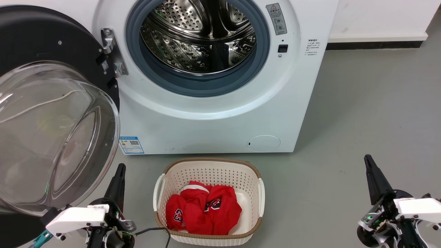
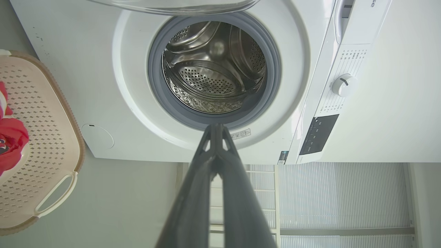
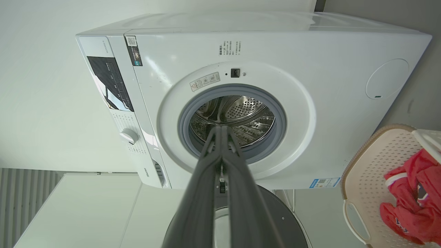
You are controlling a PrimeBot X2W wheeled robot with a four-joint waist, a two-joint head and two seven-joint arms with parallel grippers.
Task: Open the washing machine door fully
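Hanging wide on its metal hinge at the robot's left of the washing machine, the washing machine door turns its inner face and bulging glass bowl toward the head camera. This leaves the grey rubber ring and the steel drum fully exposed. That position looks deliberate: with the door clear of the opening, the basket on the floor just in front of the machine, with a red garment in it, is handy for loading. The left pincer sits low, just beside the bowl's lower rim, fingers pressed together on nothing. I cannot tell whether it touches the glass. The right pincer is well apart on the other side of the basket, also closed and empty. Neither needs to be open, since the door seems to be at or near its full swing. The head view cuts off the door's left and bottom edges, so its outer face and handle are hidden, and whether the hinge has more travel cannot be judged. In the left wrist view a sliver of the bowl crosses the top edge. In the right wrist view the pincer's own fingers cover much of the door. The stickers on the machine are too small to read.
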